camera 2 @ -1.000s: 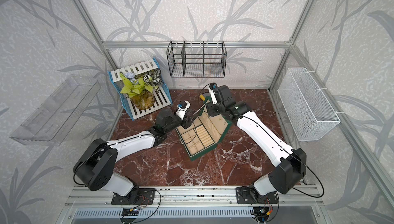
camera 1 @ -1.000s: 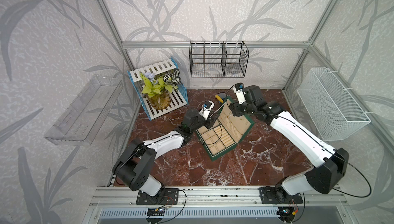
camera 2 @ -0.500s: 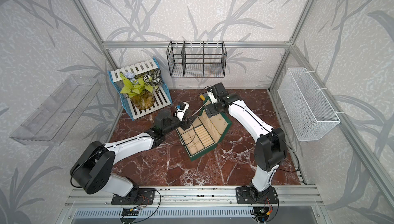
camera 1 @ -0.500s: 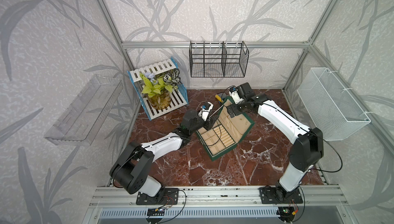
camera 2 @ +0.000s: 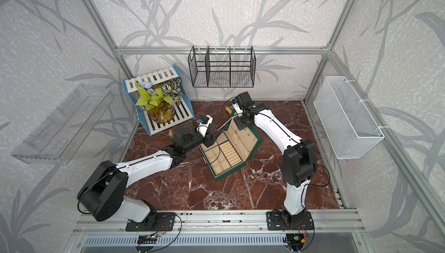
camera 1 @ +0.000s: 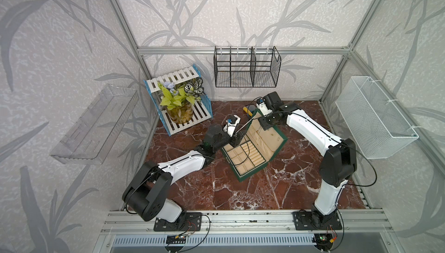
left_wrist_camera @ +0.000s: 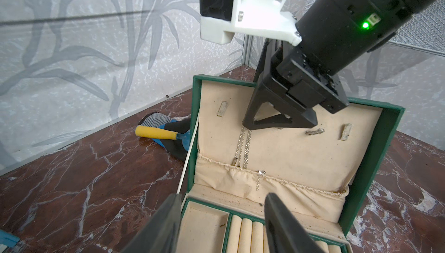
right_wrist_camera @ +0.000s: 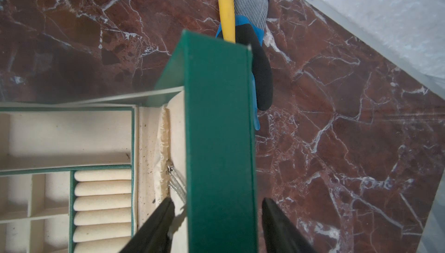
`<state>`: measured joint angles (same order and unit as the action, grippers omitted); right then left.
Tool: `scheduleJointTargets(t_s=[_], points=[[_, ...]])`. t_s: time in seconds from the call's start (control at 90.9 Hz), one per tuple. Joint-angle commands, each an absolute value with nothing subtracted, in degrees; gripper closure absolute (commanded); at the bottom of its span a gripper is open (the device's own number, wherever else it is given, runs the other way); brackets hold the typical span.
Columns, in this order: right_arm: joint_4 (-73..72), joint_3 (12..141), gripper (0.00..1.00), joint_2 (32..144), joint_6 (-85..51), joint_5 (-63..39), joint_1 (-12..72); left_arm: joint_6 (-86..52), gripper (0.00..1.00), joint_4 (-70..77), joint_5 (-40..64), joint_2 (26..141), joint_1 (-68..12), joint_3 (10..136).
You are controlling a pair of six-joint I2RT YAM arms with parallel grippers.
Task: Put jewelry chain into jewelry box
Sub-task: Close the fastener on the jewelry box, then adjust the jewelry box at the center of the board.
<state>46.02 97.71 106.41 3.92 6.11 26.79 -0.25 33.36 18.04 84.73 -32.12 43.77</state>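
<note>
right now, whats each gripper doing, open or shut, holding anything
left gripper: open, holding nothing
right gripper: open, jaws astride the jewelry box lid, not clamped

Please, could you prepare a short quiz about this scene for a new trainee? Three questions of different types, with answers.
1. True or false: the jewelry chain lies among the ring rolls.
2. The jaws of the right claw stand: A) both in one compartment; B) astride the lid of the jewelry box; C) around the glove.
3. What does the left claw hold?
Key: 1 false, it hangs inside the lid; 2 B; 3 nothing.
</note>
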Motion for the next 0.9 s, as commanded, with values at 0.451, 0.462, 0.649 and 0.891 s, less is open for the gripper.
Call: scheduleJointTargets(t_s=[0.451,0.462,0.649,0.891], points=[[48.10,99.52,0.93,107.85,5.95,1.09,26.83,-0.45,0.41,31.46,18.10,82.21,-31.73,42.65],[48.13,99.50,0.94,107.80,6.18,0.81,26.86,-0.45,0.41,31.42,18.10,82.15,-31.73,42.60],[49.40,99.58,1.00,107.30,11.73,-8.40,26.68,0.50,0.42,29.75,19.47,80.60,-31.73,41.37],[53.83,100.31,1.00,106.81,23.62,-24.42,26.75,3.57,0.42,25.82,22.56,79.45,-31.82,40.56]])
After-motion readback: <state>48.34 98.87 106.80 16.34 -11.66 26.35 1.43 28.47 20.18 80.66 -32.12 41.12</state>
